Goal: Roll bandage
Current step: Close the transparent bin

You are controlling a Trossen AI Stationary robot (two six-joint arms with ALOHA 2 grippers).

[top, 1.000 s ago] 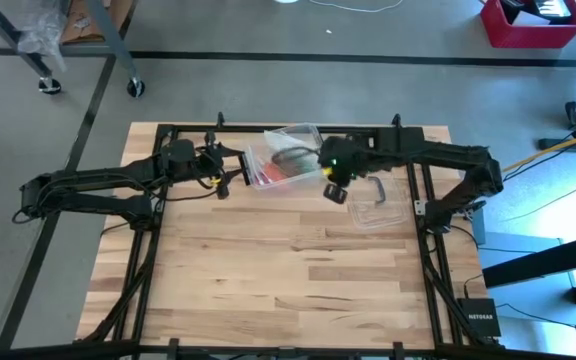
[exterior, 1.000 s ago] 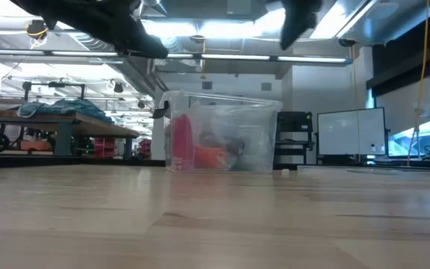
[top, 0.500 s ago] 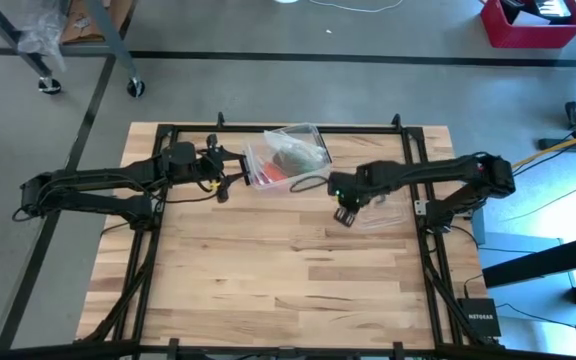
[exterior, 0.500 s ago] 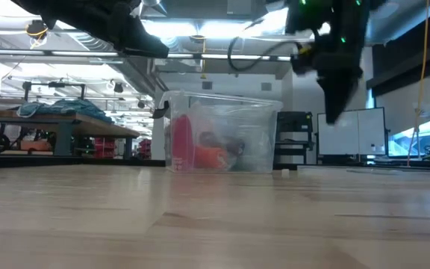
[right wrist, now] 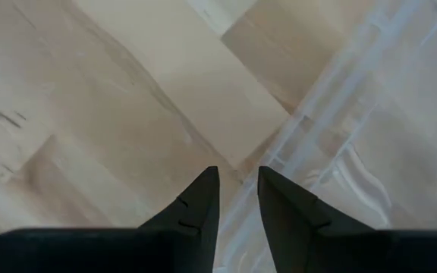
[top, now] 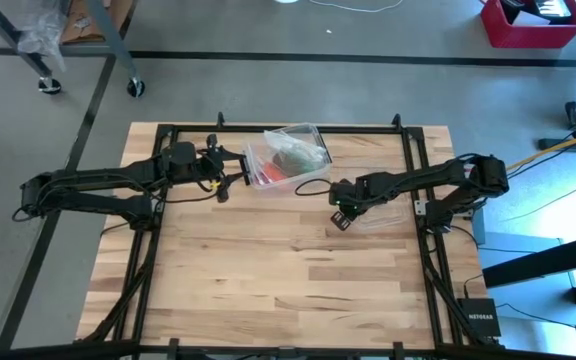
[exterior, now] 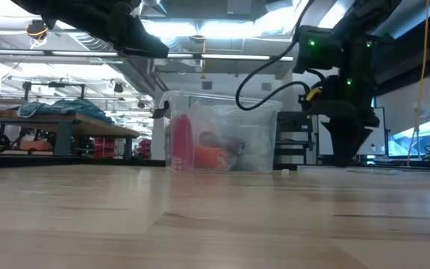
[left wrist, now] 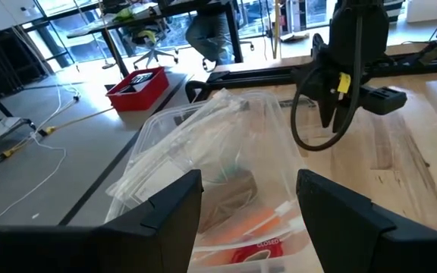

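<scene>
A clear plastic box (top: 286, 158) stands open at the table's far middle. In it lies a clear bag (left wrist: 226, 144) with red and orange items and a dark brown lump, the bandage (left wrist: 240, 186). My left gripper (top: 228, 182) hovers open just left of the box and above the table (left wrist: 249, 193). My right gripper (top: 340, 213) points down, right of the box, at the left edge of the clear lid (top: 388, 212), which lies flat on the table. Its fingers are a little apart with nothing between them (right wrist: 237, 176). My right gripper comes from above, its fingertips (right wrist: 207, 189) low over the lid's edge (right wrist: 279, 155). I cannot tell whether they touch the lid or the table.
The near half of the wooden table (top: 268, 280) is bare boards. A black frame (top: 423, 260) runs along the table's sides and far edge. Beyond the table, the low view shows workshop benches and screens.
My right gripper has come down from above the box to just over the table at the lid's left edge, shifting slightly toward the near edge. It has tipped to point down and rolled about its own axis. The box and lid have stayed in place.
</scene>
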